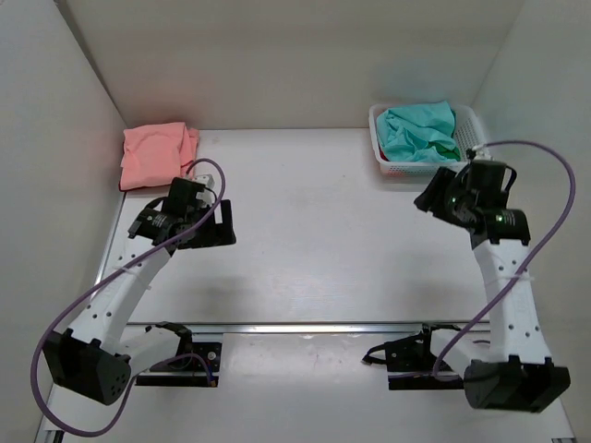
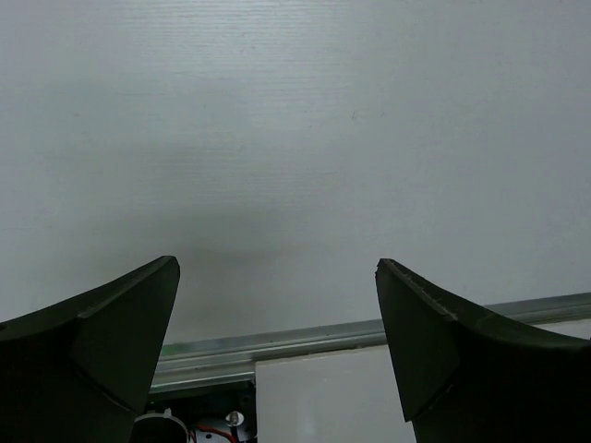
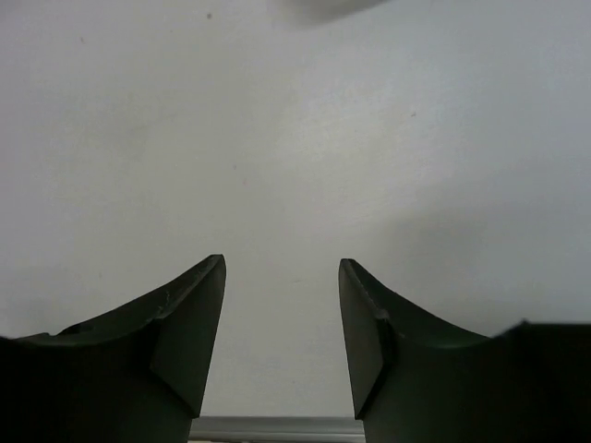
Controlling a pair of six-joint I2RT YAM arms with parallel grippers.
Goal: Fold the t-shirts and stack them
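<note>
No words, numbers or signs are showing clearly enough to read. The folded salmon pink cotton t-shirt (image 1: pixel 157 153), the white plastic mesh basket (image 1: pixel 406 169) and the flat white table (image 1: pixel 314 231) are all looking plain.

Bright, even overhead light, soft shadows on the table (image 1: pixel 314 231), wrist views hazy

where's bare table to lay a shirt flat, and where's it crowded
The middle of the table, between the left hand and right hand, from back wall to metal rail, is bare. Crowded: far left corner, pink t-shirt beside the left hand; far right corner, basket holding the teal t-shirt.
</note>
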